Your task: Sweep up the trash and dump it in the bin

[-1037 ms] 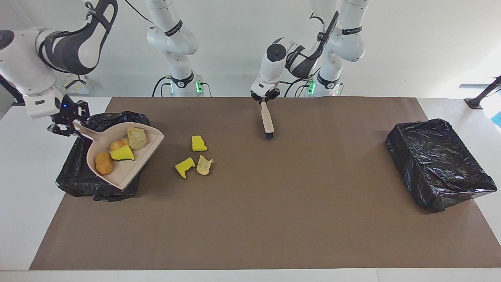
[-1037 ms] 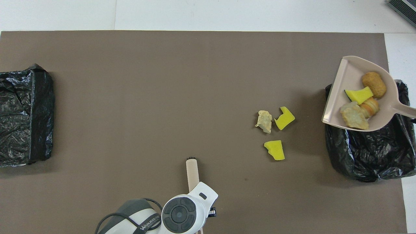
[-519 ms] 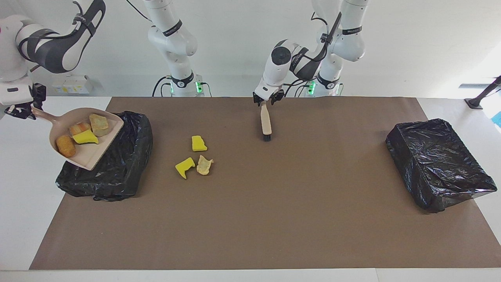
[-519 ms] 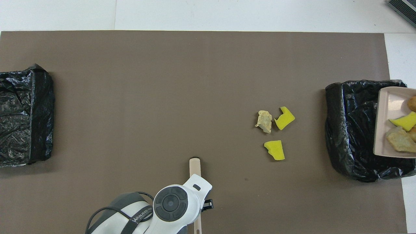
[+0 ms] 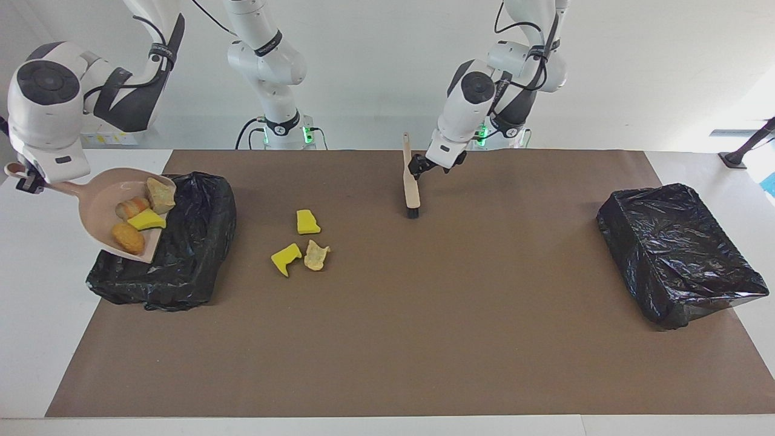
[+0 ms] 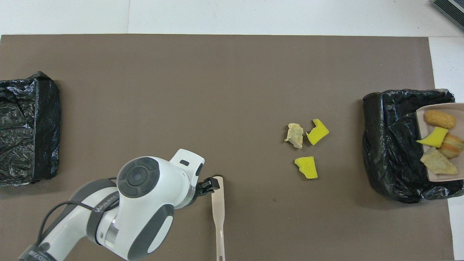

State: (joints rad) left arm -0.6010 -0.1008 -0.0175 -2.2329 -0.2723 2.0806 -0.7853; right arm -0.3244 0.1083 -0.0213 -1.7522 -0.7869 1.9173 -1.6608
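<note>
Right gripper [image 5: 24, 180] clamps the handle of the beige dustpan [image 5: 103, 209], holding it raised and tilted over the black-bagged bin [image 5: 194, 242] at the right arm's end of the mat, probably so the load slides off the pan's lip into the bag. The pan holds four pieces of trash: a tan chunk [image 5: 160, 192] near the lip, an orange-banded piece [image 5: 131, 208], a yellow sponge wedge [image 5: 147, 220] and a brown crumbly lump [image 5: 128, 237]. None has dropped yet. The part of the bag's inside that shows looks bare of scraps.

Left gripper [image 5: 422, 169] is open and has let go of the brush [image 5: 411, 184]. The brush lies flat on the mat, handle toward the robot side, close to the mat's robot-side edge and about midway along it. My guess: it is parked there, out of the way, while the pan gets emptied.

Three scraps lie loose on the brown mat [image 5: 424, 339], between the brush and the bin: a yellow block [image 5: 307, 222], a notched yellow piece [image 5: 286, 258] and a pale tan crumb [image 5: 316, 255] touching or just beside it. So another sweep is needed.

A second black-bagged bin [image 5: 678, 254] sits at the left arm's end of the mat; nothing shows in it.
</note>
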